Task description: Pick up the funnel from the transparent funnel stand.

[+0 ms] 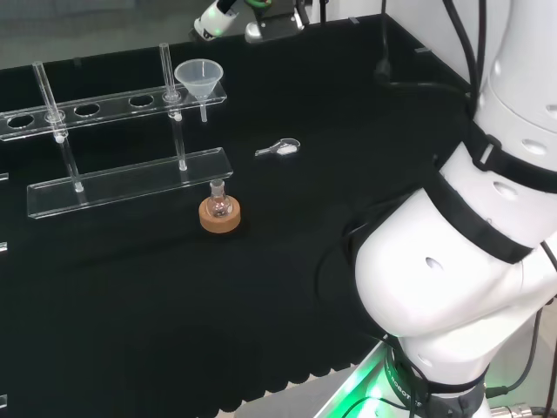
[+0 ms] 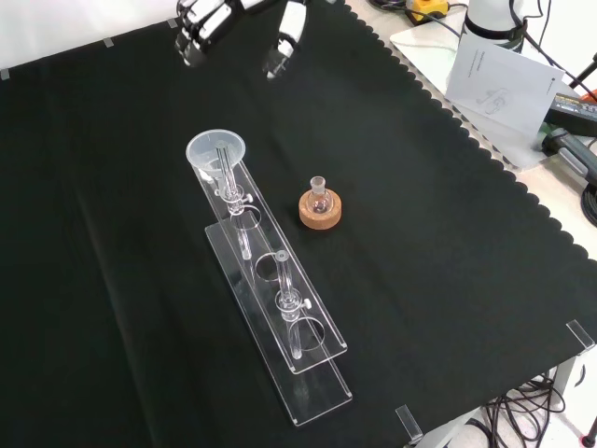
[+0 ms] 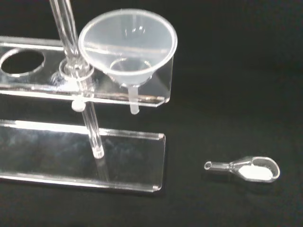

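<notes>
A clear plastic funnel (image 1: 198, 77) (image 2: 216, 149) (image 3: 128, 45) sits upright in the end hole of the transparent funnel stand (image 1: 130, 187) (image 2: 308, 373) (image 3: 71, 161), its stem hanging below the upper shelf. My hand (image 2: 201, 23) (image 1: 218, 19) hovers at the far edge of the cloth, well apart from the funnel and holding nothing. Fingers and thumb are spread and relaxed, so it is open. In the wrist view the funnel is close and large.
A small round glass flask on a cork ring (image 1: 219, 213) (image 2: 320, 207) stands near the stand's base. A small glass scoop with white powder (image 1: 280, 148) (image 3: 251, 169) lies on the cloth beside the stand's end. Two glass posts rise from the stand.
</notes>
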`<state>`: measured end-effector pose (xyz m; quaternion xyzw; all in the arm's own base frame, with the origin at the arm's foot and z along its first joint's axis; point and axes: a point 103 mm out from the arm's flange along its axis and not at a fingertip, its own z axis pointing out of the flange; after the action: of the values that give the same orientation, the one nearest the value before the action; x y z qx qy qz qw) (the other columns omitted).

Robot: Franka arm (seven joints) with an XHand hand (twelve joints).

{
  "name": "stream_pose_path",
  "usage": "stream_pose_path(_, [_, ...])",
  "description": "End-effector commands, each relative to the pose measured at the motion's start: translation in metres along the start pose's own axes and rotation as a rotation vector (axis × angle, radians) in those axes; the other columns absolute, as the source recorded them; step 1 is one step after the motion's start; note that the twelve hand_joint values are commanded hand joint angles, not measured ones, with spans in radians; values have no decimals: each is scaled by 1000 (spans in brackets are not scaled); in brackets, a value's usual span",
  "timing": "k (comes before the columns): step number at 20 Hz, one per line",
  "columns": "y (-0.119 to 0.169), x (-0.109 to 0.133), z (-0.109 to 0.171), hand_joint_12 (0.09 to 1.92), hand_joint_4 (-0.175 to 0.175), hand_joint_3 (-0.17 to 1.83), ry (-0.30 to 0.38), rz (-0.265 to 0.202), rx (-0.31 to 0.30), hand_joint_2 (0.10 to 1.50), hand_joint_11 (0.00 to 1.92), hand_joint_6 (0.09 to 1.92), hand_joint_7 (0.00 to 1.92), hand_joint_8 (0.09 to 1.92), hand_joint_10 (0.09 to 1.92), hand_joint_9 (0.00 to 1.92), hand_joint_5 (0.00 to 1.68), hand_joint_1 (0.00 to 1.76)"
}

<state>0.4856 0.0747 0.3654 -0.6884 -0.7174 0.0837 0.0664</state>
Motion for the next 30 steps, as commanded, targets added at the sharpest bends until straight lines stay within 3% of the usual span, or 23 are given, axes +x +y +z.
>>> stream_pose_path(1, [31, 35, 17, 1497, -6, 268, -71, -7, 136, 854, 29, 87, 1, 515, 781, 128, 204, 585])
stream_pose_path(7, [48, 44, 36, 1541, -12, 324, -110, 14, 223, 764, 202, 87, 0, 342, 871, 66, 81, 611])
stream_pose_path(15, [65, 41, 57, 1542, -12, 336, -132, 29, 259, 717, 253, 87, 0, 266, 895, 45, 46, 637])
stream_pose_path(30, [77, 36, 75, 1520, -8, 354, -116, 40, 247, 698, 307, 87, 0, 321, 919, 70, 50, 649])
